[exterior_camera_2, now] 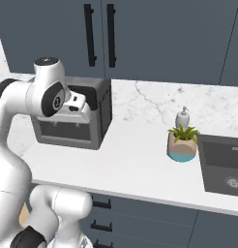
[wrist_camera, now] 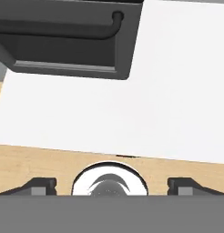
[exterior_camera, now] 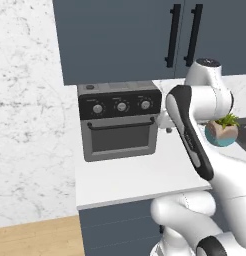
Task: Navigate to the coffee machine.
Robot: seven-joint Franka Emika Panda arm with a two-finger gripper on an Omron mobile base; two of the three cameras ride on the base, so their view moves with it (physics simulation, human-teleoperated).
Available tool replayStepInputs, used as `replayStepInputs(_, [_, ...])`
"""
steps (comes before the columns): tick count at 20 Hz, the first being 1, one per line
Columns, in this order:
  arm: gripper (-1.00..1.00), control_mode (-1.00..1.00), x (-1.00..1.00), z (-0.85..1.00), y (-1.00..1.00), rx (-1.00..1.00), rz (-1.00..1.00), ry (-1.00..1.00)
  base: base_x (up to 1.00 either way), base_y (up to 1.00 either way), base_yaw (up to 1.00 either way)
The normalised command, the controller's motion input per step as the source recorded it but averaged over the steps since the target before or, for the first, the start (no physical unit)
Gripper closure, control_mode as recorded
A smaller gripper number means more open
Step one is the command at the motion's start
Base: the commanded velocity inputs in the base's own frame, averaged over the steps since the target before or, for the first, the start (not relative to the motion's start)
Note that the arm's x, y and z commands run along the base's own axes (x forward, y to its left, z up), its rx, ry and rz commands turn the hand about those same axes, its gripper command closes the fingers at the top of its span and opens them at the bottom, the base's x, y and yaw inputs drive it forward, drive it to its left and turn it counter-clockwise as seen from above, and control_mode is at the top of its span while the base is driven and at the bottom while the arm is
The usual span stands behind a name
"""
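Observation:
The coffee machine is out of view. In front of me a dark grey toaster oven with three round knobs and a bar handle stands on the white counter, beneath dark blue wall cabinets. My arm is folded over the counter, with the hand held close to the oven's front right corner. In the hand view my gripper is open, its two dark fingertips far apart with nothing between them, looking down at the oven and the counter top.
A small potted plant and a soap dispenser stand right of the oven. A dark sink is set into the counter at the far right. The counter ends at the left beside a marble wall, over wooden floor.

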Motion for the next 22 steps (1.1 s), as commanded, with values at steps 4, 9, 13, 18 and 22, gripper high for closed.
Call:
replayStepInputs(4, [-1.00, -1.00, -0.99, -0.51, -0.01, -0.03, 0.00, -0.03, 0.00, 0.00, 0.00])
replayStepInputs(9, [-1.00, -1.00, -0.67, -0.39, 0.00, -0.04, 0.00, -0.08, 0.00, 0.00, 0.00])
replayStepInputs(13, [-1.00, 1.00, 0.00, 0.00, 0.00, 0.00, 0.00, 0.00, -0.57, -0.21, -0.07])
replayStepInputs(18, [-1.00, 1.00, 0.00, 0.00, 0.00, 0.00, 0.00, 0.00, -0.69, -0.34, -0.30])
replayStepInputs(22, [-1.00, 1.00, 0.00, 0.00, 0.00, 0.00, 0.00, 0.00, -0.56, -0.53, -0.38])
